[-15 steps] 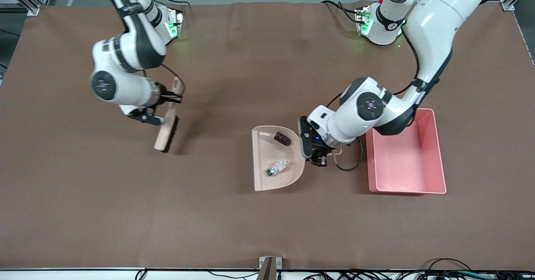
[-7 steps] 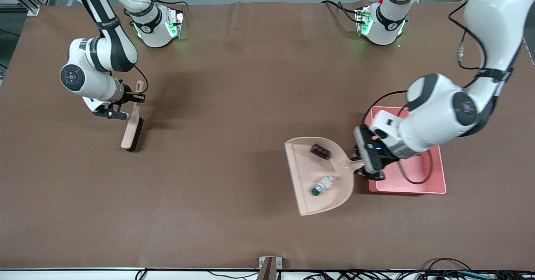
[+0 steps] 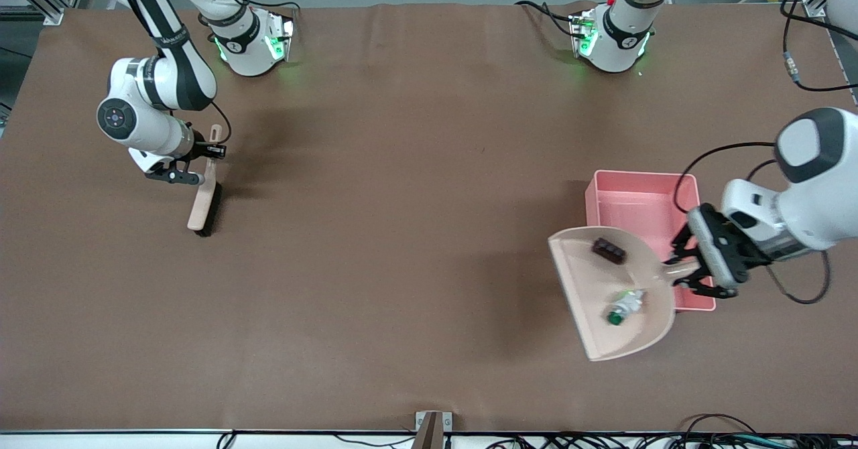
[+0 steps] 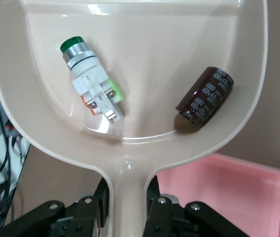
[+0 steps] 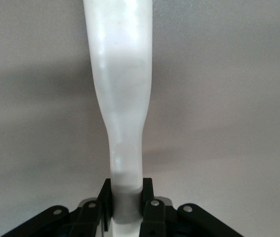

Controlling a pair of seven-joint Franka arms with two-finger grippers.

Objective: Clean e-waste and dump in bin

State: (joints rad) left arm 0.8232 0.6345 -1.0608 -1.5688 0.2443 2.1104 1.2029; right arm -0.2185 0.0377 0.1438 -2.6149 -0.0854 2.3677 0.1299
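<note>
Jaws on the right gripper (image 3: 209, 149) are pinched tight on the pale handle of a brush (image 3: 202, 202), which hangs bristles-down with its tip at the brown table (image 3: 402, 167), toward the right arm's end. Over at the other end, the left gripper (image 3: 684, 269) has its jaws clamped on the handle of the beige dustpan (image 3: 590, 301), held up in the air partly over the pink bin (image 3: 637, 198). Both bits of e-waste sit in the pan: the dark block (image 3: 608, 250) and the white-silver piece (image 3: 625, 305) with its green tip. Wrist view shows them lying apart, the dark block (image 4: 205, 96) beside the pan wall and the white-silver piece (image 4: 93, 84) toward the opposite wall.
</note>
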